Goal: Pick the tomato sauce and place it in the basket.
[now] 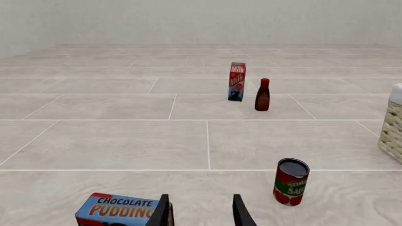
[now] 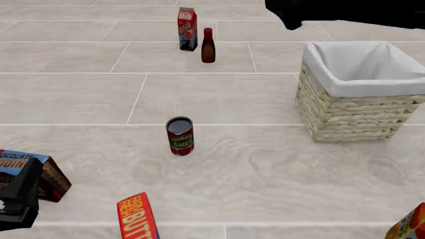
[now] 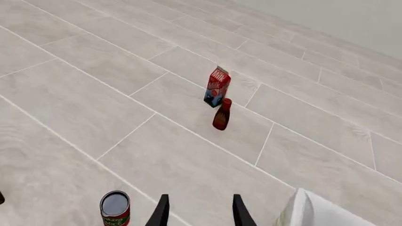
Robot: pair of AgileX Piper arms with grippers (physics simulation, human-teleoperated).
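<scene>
Nearby, at the front edge of the surface point(image 2: 279, 174), a butter box point(image 2: 137, 217) and a chocolate pudding box point(image 2: 45, 175) flank the left hand point(image 1: 202, 213), which sits low with its fingers spread and nothing between them. Just ahead and off to its right stands the tomato sauce point(image 2: 180, 136), an upright red-labelled tin well apart from everything else, so the step in hand looks like the approach to the can. It would go best with the right hand brought level with the label and closed squarely across the middle of the round wall, since a glancing touch could tip or roll it. Further on and to the right sits the basket point(image 2: 345, 112), its cloth lining open at the top; the can must be lifted above that rim before release. Above the basket's near side, the right hand point(image 3: 197, 210) hangs parted and empty. Farthest back stand a milk carton point(image 2: 187, 29) and a ketchup bottle point(image 2: 208, 46), well out of the way.
</scene>
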